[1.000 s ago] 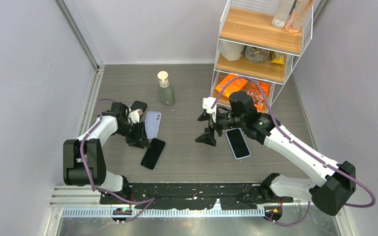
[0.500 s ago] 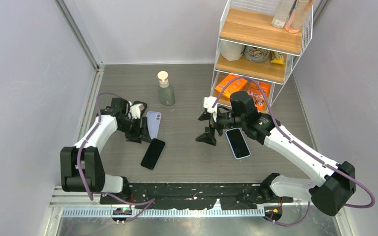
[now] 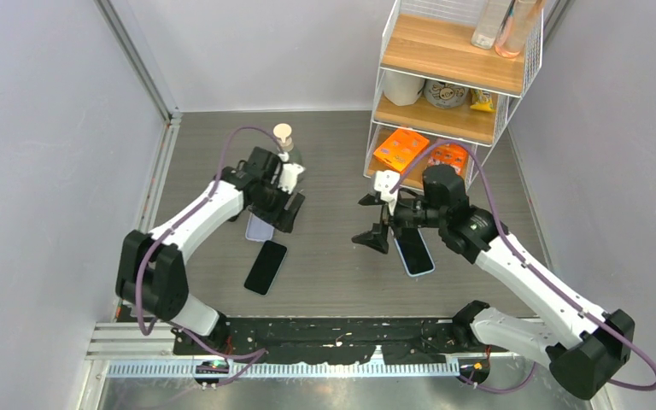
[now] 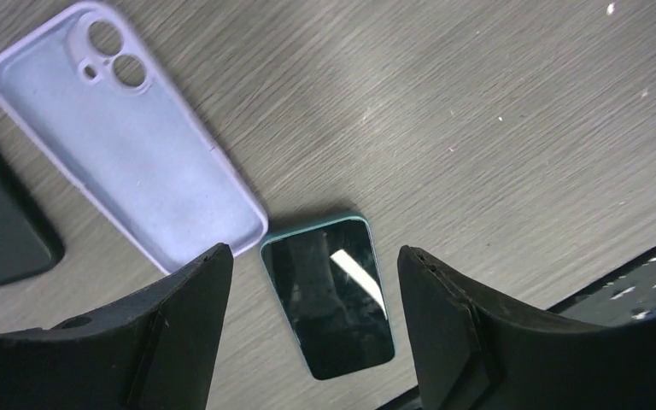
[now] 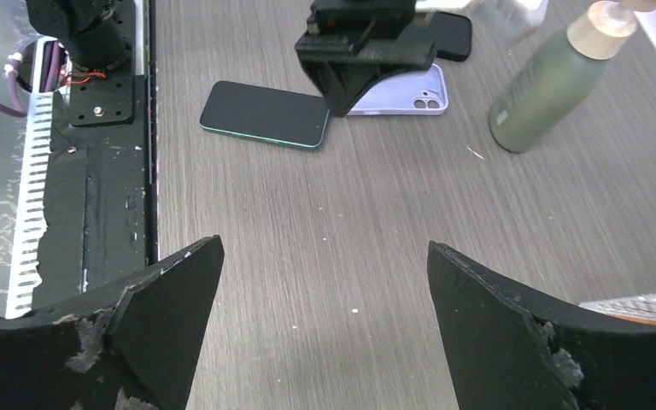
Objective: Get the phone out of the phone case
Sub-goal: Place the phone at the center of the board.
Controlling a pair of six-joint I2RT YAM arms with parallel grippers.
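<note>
A grey wood-grain table (image 3: 333, 282) carries the scene, with a white wire shelf rack (image 3: 444, 81) of wooden boards standing at its far right corner. Two white-and-black arms reach in from the near edge. The left gripper (image 4: 312, 278) hovers above the table left of centre, its pincer spread wide with nothing between the fingers. The right gripper (image 5: 320, 256) hangs above the table right of centre, pointing left, its pincer also wide and empty. A green soap bottle (image 5: 547, 85) with a beige pump stands upright at the far side, just behind the left gripper.

The lavender phone case (image 4: 128, 162) lies empty on the table under the left gripper, hollow side up. Its long axis runs near to far, with the camera cut-outs at the far end. The phone (image 3: 266, 266), dark with a teal edge, lies flat and screen up just near of the case and out of it. Its long axis runs from near-left to far-right, and its far end sits just beside the case's near end; whether they touch cannot be told.

A second phone (image 3: 414, 254), rimmed in pale blue, lies screen up below the right gripper. A flat black item (image 4: 0, 231) lies just left of the lavender case.
</note>
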